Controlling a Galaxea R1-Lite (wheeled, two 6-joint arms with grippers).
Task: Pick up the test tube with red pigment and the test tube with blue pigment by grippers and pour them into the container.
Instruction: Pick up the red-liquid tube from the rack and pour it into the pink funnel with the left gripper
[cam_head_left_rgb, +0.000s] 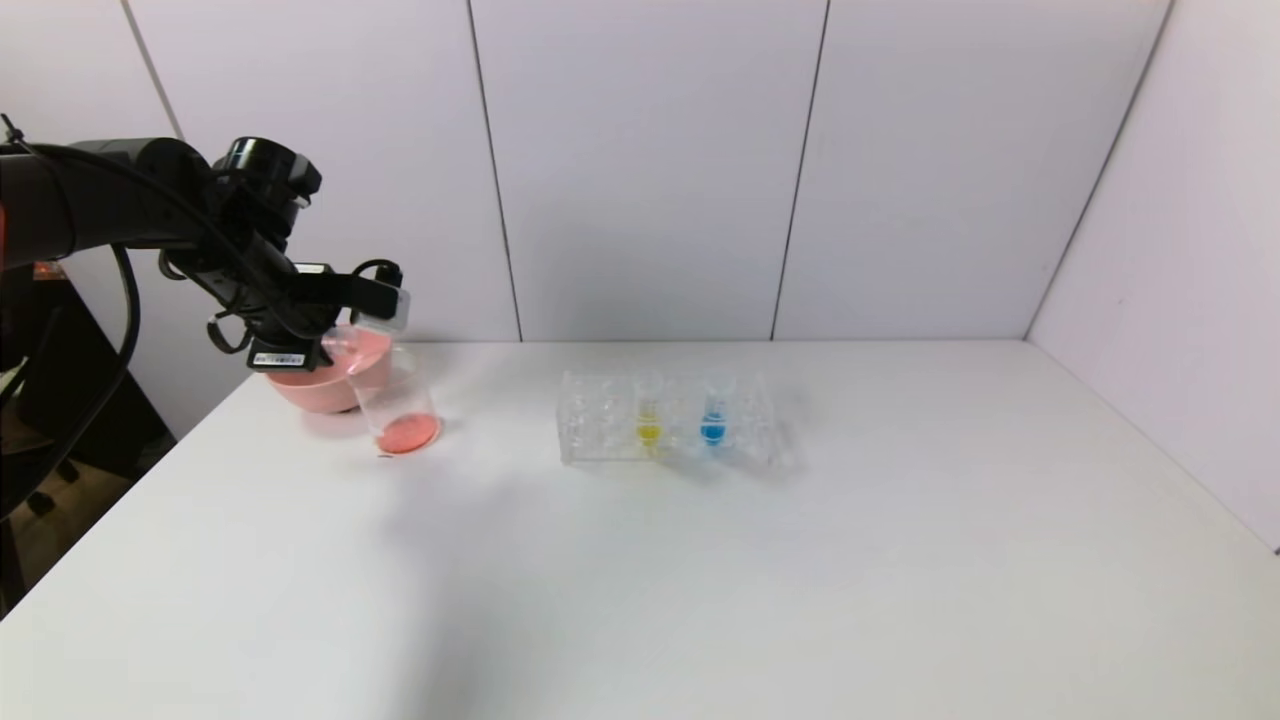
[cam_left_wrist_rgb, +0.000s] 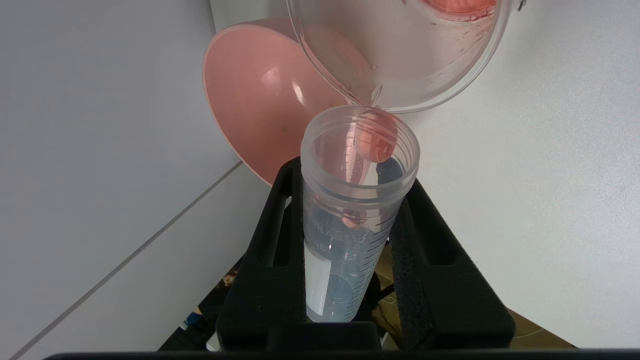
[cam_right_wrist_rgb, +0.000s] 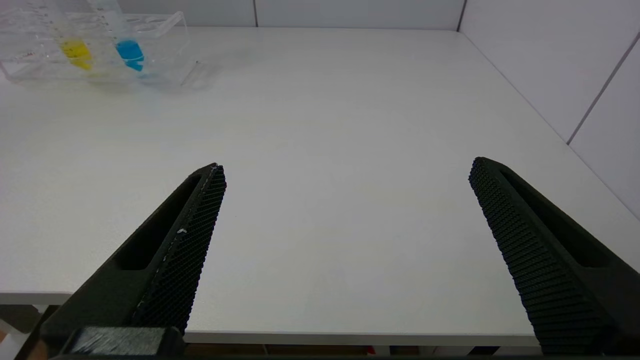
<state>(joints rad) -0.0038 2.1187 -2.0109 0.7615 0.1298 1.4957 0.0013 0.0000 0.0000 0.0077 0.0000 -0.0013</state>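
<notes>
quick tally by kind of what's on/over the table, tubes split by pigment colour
Test tube with red pigment, tipped over the beaker in the left gripper: 1
Test tube with blue pigment, in the rack: 1
Yellow tube, in the rack: 1
Clear rack: 1
Glass beaker, red liquid in its bottom: 1
Pink bowl: 1
Total: 6

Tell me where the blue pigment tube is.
Head view: the test tube with blue pigment stands in the clear rack at table centre, right of the yellow tube.
</notes>
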